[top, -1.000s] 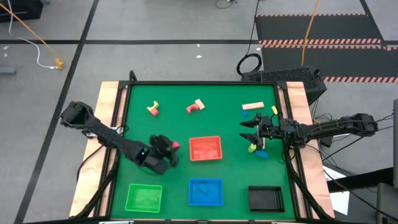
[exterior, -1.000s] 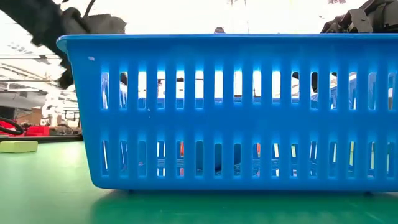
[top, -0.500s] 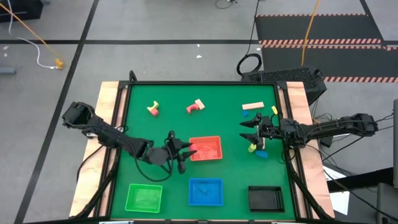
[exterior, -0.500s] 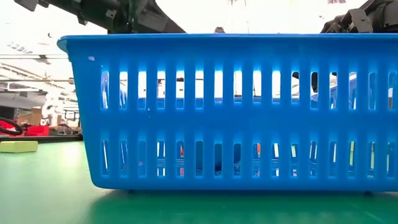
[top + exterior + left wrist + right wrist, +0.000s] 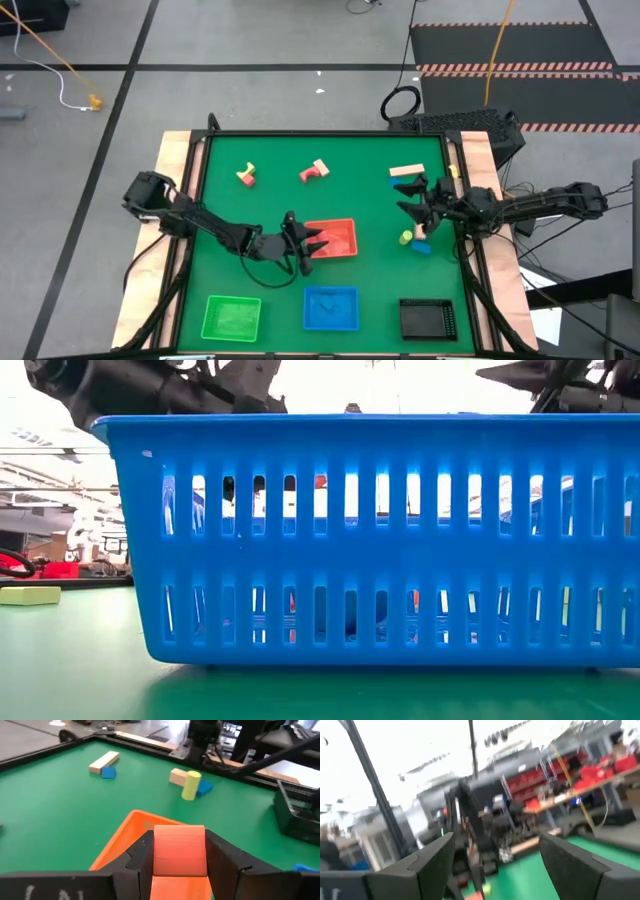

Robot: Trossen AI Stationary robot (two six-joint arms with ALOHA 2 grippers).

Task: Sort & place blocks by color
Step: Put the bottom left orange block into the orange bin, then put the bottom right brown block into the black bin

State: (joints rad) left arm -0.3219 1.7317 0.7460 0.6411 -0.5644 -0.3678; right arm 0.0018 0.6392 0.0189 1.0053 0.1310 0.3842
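Note:
My left gripper is shut on a red block over the left edge of the red tray, whose corner shows under the block. My right gripper is open and empty, raised above the table's right part; its fingers point into the room. Near it lie a tan bar, a yellow cylinder and a blue block. Red, yellow and tan pieces lie on the mat at the far left. My left gripper pinches the red block by its two opposite sides between its two fingers. The fingers come from the table's left, slanting a little down. The block is lifted clear, just above the red tray's left edge.
The green tray, blue tray and black tray stand along the near edge. The blue tray's slotted wall fills the low view. Open green mat lies in the middle between the far blocks and the trays.
My left gripper has gone toward the table's right edge with the red block, from the open mat to the red tray's left edge, and has turned to point at the tray. My right gripper has shifted a little toward the far edge and tipped up, still open.

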